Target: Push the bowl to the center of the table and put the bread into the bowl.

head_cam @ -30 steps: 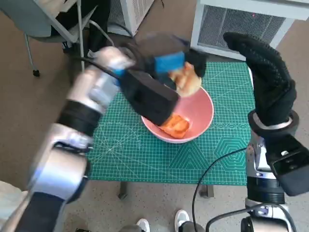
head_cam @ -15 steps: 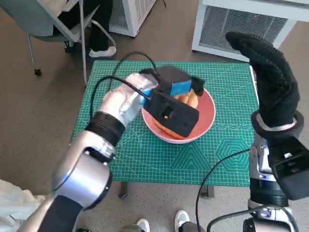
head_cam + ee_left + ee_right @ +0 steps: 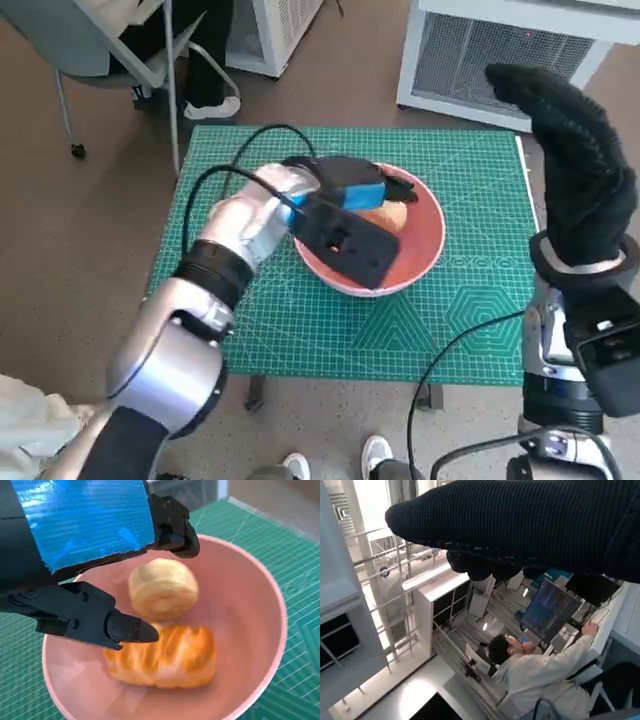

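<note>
Pink bowl (image 3: 425, 250) near the table (image 3: 250, 330) centre holds two bread pieces (image 3: 162, 587), soft, light, best pinched at the sides; left robot hand (image 3: 350, 200) hovers released above at 12 o'clock; right robot hand (image 3: 580, 170) raised, empty

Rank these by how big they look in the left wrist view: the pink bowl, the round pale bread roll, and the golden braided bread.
1. Pink plastic bowl, clearly largest; it contains both breads.
2. Golden braided bread.
3. Round pale bread roll.
The braided bread lies nearer the camera and is blurred, so its lead over the roll is unsure.
</note>
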{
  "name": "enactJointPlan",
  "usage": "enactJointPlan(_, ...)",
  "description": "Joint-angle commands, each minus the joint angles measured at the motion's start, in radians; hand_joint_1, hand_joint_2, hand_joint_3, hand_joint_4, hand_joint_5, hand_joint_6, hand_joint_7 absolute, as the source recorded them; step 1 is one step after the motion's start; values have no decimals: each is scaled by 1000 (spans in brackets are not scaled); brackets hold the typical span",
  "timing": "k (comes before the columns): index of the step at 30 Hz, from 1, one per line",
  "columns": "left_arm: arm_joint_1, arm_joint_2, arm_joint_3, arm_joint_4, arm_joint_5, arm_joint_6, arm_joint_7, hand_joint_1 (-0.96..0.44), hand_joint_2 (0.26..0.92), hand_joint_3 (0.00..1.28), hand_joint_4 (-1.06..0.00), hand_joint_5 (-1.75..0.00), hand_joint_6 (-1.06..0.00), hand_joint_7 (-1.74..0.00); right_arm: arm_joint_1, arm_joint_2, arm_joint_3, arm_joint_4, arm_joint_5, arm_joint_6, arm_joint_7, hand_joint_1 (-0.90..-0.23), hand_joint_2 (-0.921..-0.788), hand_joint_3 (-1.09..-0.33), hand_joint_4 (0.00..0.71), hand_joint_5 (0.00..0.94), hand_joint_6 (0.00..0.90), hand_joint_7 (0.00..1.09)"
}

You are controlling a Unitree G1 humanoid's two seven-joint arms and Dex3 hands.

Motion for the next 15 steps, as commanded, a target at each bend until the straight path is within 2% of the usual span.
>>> enactJointPlan(1, 14, 46, 133, -24, -146, -62, -18, -385, 921, 147, -137, -6, -194, -328, 14, -1, -2, -7, -21, 16, -18, -597, -921, -756, 275, 0, -1, 584)
enactJointPlan(4, 45, 61, 231, -54, -252, -125, 8, -397, 921, 147, -196, -34, -239, -351, 10, 0, -2, -8, -30, 15, -29, -595, -921, -758, 275, 0, -1, 584)
enactJointPlan(8, 88, 67, 339, -97, -374, -210, 29, -413, 921, 153, -332, -60, -329, -361, 2, 1, -3, -9, -38, 17, -41, -595, -921, -760, 275, 1, -1, 584)
enactJointPlan(9, 100, 64, 366, -110, -406, -223, 31, -417, 921, 153, -382, -78, -360, -370, -1, 1, -3, -9, -39, 18, -43, -594, -921, -760, 275, 1, -1, 584)
enactJointPlan(10, 140, 36, 435, -150, -504, -245, 33, -423, 921, 152, -458, -103, -406, -382, -10, 2, -3, -11, -39, 25, -47, -594, -921, -761, 276, 1, -1, 584)
enactJointPlan(12, 196, -7, 524, -213, -637, -272, 24, -433, 921, 184, -487, -112, -419, -382, -22, 2, -4, -17, -39, 37, -53, -592, -921, -761, 276, 1, 2, 586)
enactJointPlan(15, 239, -37, 565, -290, -719, -273, 14, -428, 921, 239, -496, -106, -418, -375, -35, 3, -3, -20, -35, 47, -55, -594, -921, -760, 277, 1, 6, 590)
